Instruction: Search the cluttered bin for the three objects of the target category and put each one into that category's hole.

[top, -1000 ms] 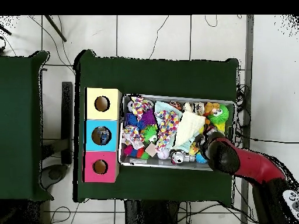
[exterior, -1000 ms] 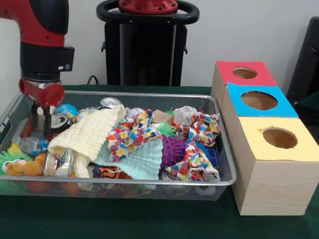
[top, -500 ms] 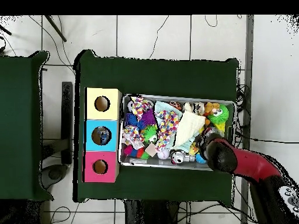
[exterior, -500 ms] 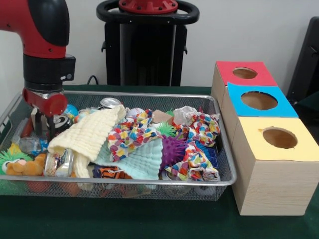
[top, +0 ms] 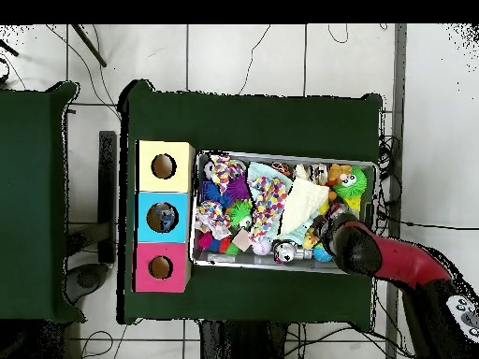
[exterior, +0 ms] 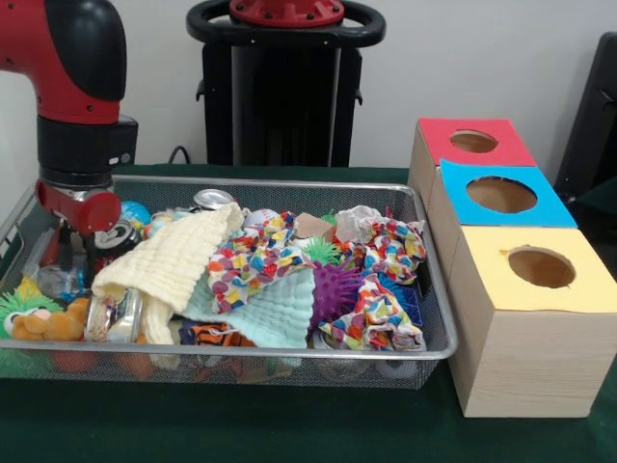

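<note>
The wire-mesh bin (exterior: pixel 439 333) fills the middle of the table, heaped with cloths and toys. To its right stand three wooden boxes in a row, each with a round hole in a coloured top: the yellow box (exterior: pixel 536 323) nearest, the blue box (exterior: pixel 496 198) in the middle, the red box (exterior: pixel 468 145) farthest.

The red arm (exterior: pixel 72 87) comes down over the bin's left end. Its gripper (exterior: pixel 75 253) hangs low among the clutter there; its tips are lost against the things behind them, so I cannot tell whether they are apart or together, or whether they hold anything.

Which category is wanted is not shown. Judging by where the arm has gone, the likely target is the clear plastic bottle with blue on it, right at the gripper.

Bottles of this kind should be light, thin-walled and smooth. They probably dent under a hard squeeze and may slip, so a hold across the middle of the body looks better than one on the rim.
</note>
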